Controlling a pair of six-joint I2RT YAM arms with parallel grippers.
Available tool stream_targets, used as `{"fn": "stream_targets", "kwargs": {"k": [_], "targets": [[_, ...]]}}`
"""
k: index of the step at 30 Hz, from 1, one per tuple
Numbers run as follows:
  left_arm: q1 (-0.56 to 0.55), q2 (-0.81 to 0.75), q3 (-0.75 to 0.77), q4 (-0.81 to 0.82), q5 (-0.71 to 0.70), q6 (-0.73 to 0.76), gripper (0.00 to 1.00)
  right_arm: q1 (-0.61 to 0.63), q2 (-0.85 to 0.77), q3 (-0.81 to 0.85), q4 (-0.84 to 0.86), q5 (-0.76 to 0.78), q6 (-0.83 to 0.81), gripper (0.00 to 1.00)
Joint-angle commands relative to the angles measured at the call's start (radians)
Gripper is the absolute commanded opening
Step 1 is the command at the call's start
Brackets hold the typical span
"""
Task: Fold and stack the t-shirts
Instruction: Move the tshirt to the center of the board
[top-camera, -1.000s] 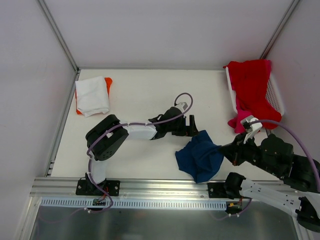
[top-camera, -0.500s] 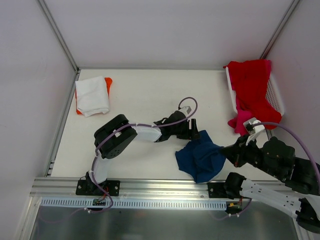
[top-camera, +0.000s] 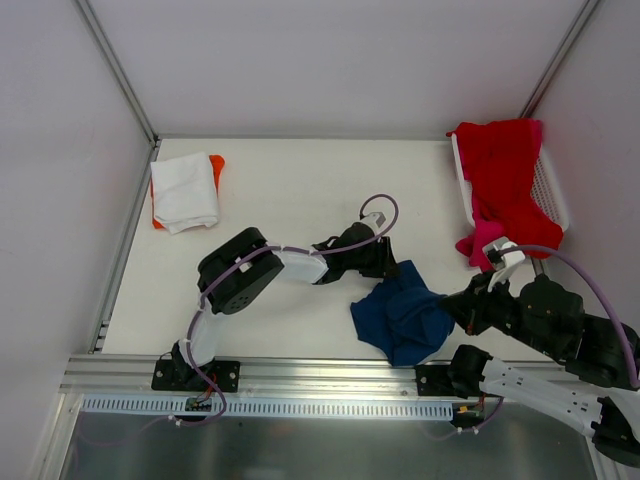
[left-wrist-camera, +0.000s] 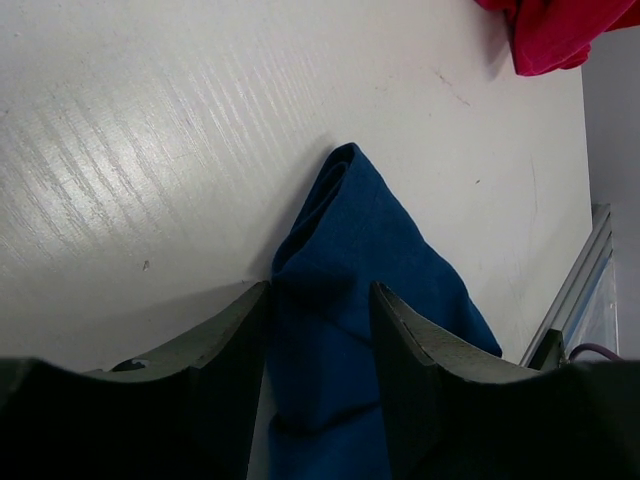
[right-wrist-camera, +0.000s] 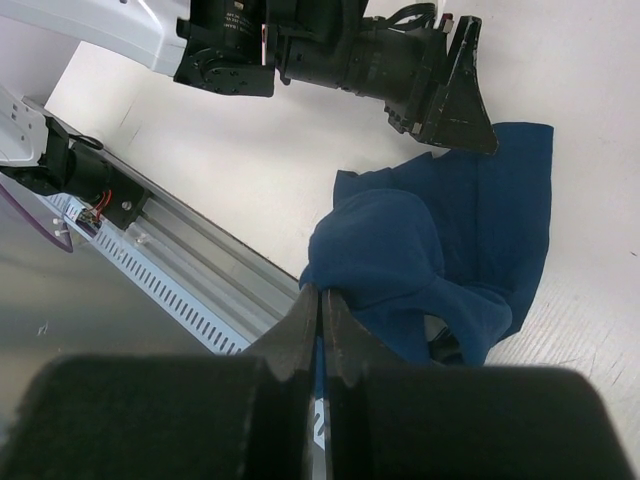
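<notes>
Two shirts fill the white mesh basket (top-camera: 555, 200) in the far right corner of the tabletop (top-camera: 300, 180). A red t-shirt (top-camera: 500, 170) lies bunched across the basket and covers most of its rim. A pink t-shirt (top-camera: 476, 241) spills out over the near end and hangs down toward the tabletop. Only the right wall of the mesh shows bare.

Well apart from the basket, near the front edge of the tabletop, lies the navy t-shirt (top-camera: 400, 315), crumpled in a loose heap between the two arms. The left fingers (left-wrist-camera: 228, 325) are spread, one on each side of a pointed fold at the heap's far left corner. Cloth lies in the gap between them, but they are not closed on it. The right fingers (right-wrist-camera: 298, 335) are pressed together and pinch a raised hump of the navy cloth at the heap's right edge.

In the far left corner a white t-shirt (top-camera: 185, 190) lies folded on top of an orange t-shirt (top-camera: 217, 163). Only a strip of the orange one shows, along the right and left edges.
</notes>
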Motion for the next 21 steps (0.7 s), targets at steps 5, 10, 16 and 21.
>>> {"fn": "stream_targets", "kwargs": {"k": [5, 10, 16, 21], "targets": [[-0.016, 0.022, 0.032, 0.030, -0.002, -0.001, 0.25, -0.002, -0.016, -0.011, -0.009, 0.017, 0.009, 0.00], [-0.016, 0.023, 0.032, 0.026, -0.010, 0.002, 0.24, -0.002, -0.025, -0.020, -0.009, 0.012, 0.017, 0.00], [-0.016, 0.016, 0.038, 0.007, -0.033, 0.016, 0.50, -0.002, -0.027, -0.026, -0.009, 0.011, 0.018, 0.00], [-0.016, 0.017, 0.079, -0.039, -0.062, 0.051, 0.67, -0.002, -0.021, -0.033, -0.007, 0.011, 0.018, 0.00]]}}
